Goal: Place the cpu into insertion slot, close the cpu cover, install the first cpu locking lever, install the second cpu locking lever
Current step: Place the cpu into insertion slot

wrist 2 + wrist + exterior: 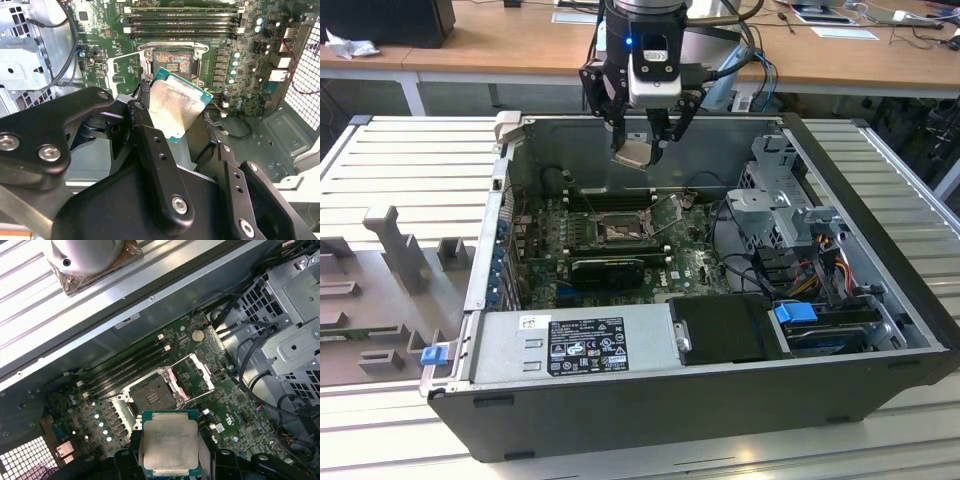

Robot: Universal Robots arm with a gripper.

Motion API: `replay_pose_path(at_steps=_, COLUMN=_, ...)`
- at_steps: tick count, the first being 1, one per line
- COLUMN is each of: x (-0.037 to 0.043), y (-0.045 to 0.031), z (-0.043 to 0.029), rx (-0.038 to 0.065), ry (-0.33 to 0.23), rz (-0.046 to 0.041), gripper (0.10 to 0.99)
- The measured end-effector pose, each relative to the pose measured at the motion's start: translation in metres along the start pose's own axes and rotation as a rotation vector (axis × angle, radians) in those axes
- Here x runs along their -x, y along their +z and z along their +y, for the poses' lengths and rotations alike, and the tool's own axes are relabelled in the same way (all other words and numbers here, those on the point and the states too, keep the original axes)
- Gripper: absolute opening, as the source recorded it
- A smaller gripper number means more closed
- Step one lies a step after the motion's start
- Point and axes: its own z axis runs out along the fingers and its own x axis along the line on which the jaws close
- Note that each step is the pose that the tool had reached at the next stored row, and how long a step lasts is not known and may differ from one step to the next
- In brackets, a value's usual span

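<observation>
In the exterior view, the gripper (638, 148) hung over the open computer case (880, 230), close to its far wall. Its jaws were clenched on the cpu (633, 154), which was well above the motherboard (695, 262). The insertion slot (620, 232) lay lower down and nearer the camera, with nothing in it.

In the second wrist view, the cpu (177, 107) showed its pale metal top and green edge, pinched by two opposite sides in the gripper (176, 125). The insertion slot (173, 60) sat just beyond it, with the brownish pin field exposed. The cpu cover (118, 75) was swung open to one side, so the way in was clear. The chip's edges ran askew to the socket's rim — turned, not parallel.

In the first wrist view, the cpu (170, 442) rode in the gripper (170, 456). The insertion slot (150, 397) and the raised cpu cover (197, 371) lay past it, again at an angle to the chip.

To my eye, the step in hand was carrying the chip to the socket. Done well, it called for turning the chip square to the rim, holding it level and centring it over the pin field. The grip had to stay firm — a tilted or sliding touch could bend the pins.
</observation>
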Motion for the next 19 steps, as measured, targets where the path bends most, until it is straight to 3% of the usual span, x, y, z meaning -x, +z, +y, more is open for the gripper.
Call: replay_pose_path(at_steps=19, x=0.0002, y=0.0057, z=-0.0006, rx=0.000, ry=0.027, rz=-0.0021, gripper=0.529)
